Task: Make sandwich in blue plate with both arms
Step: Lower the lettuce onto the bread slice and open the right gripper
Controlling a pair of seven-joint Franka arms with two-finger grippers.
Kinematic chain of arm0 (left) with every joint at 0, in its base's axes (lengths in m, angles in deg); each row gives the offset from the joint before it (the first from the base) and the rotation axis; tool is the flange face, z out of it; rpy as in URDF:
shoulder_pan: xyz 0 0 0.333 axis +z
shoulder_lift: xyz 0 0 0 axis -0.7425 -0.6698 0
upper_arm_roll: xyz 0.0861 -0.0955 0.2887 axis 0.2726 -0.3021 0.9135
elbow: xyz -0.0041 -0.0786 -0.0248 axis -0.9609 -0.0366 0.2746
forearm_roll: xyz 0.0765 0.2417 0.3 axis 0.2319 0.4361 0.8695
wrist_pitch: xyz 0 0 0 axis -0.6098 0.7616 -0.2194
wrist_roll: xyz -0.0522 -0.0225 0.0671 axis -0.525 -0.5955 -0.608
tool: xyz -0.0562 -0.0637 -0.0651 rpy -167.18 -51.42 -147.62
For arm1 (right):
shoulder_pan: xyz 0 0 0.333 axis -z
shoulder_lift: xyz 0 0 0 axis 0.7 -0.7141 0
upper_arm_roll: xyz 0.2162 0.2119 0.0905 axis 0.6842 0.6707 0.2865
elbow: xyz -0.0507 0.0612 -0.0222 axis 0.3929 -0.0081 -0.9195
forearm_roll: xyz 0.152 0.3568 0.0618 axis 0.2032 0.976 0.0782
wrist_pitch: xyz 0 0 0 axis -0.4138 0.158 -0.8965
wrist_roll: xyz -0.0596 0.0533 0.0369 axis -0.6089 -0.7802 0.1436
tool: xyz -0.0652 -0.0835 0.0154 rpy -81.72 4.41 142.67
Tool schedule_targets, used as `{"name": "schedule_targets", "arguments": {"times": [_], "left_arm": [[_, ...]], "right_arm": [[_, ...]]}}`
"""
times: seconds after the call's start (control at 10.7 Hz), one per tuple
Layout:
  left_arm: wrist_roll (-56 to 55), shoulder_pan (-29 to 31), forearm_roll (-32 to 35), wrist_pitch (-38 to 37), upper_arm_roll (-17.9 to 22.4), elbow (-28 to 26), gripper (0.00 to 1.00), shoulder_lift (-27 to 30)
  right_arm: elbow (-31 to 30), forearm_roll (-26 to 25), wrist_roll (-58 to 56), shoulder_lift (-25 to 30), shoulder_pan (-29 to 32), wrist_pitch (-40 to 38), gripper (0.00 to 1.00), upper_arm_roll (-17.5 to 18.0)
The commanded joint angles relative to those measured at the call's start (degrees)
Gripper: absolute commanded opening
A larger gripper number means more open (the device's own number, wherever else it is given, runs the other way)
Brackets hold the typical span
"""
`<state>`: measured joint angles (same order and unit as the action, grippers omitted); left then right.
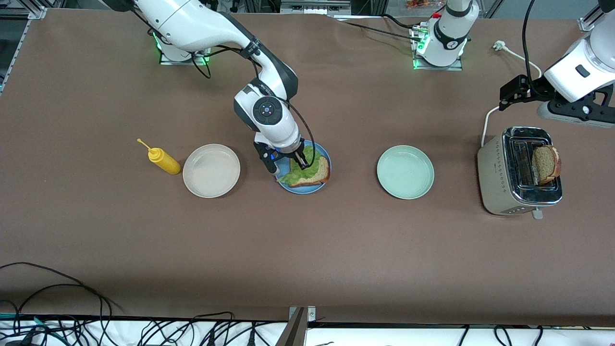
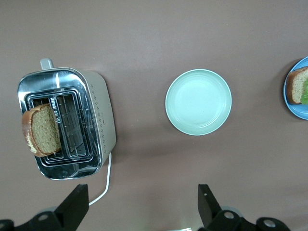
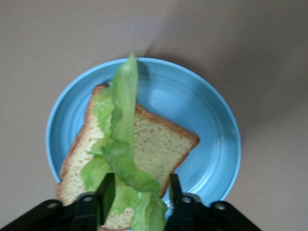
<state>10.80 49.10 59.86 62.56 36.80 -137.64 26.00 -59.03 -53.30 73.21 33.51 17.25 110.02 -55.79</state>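
Note:
The blue plate (image 1: 300, 189) lies mid-table between the two other plates; it also shows in the right wrist view (image 3: 211, 120) and at the edge of the left wrist view (image 2: 298, 113). On it lies one slice of brown toast (image 1: 317, 175) (image 3: 154, 144) with a green lettuce leaf (image 1: 293, 177) (image 3: 122, 110) draped across it. My right gripper (image 1: 288, 165) (image 3: 139, 192) is low over the plate, its jaws part open with the leaf's end between them. A second toast slice (image 1: 546, 163) (image 2: 42, 130) stands in the toaster (image 1: 516, 170) (image 2: 91, 110). My left gripper (image 1: 511, 93) (image 2: 142, 202) is open and empty above the table beside the toaster.
A pale green plate (image 1: 405, 172) (image 2: 198, 101) lies between the blue plate and the toaster. A beige-white plate (image 1: 211, 170) and a yellow squeeze bottle (image 1: 163, 160) lie toward the right arm's end. The toaster's white cable (image 1: 486, 125) runs toward the arms' bases.

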Motion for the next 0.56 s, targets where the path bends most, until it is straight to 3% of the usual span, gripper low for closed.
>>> {"name": "schedule_targets", "arguments": {"times": [0.0,0.47], "left_arm": [[0.3,0.0,-1.0,0.2,-0.1,0.7,1.00,-0.1],[0.4,0.2,-1.0,0.2,0.0,0.7,1.00,-0.1]], "right_arm": [[7.1,-0.7,1.4,-0.8,-0.2,-6.9,1.00,0.1],[17.4,-0.2,1.3,-0.6,-0.3,-20.4,1.00,0.5]]}}
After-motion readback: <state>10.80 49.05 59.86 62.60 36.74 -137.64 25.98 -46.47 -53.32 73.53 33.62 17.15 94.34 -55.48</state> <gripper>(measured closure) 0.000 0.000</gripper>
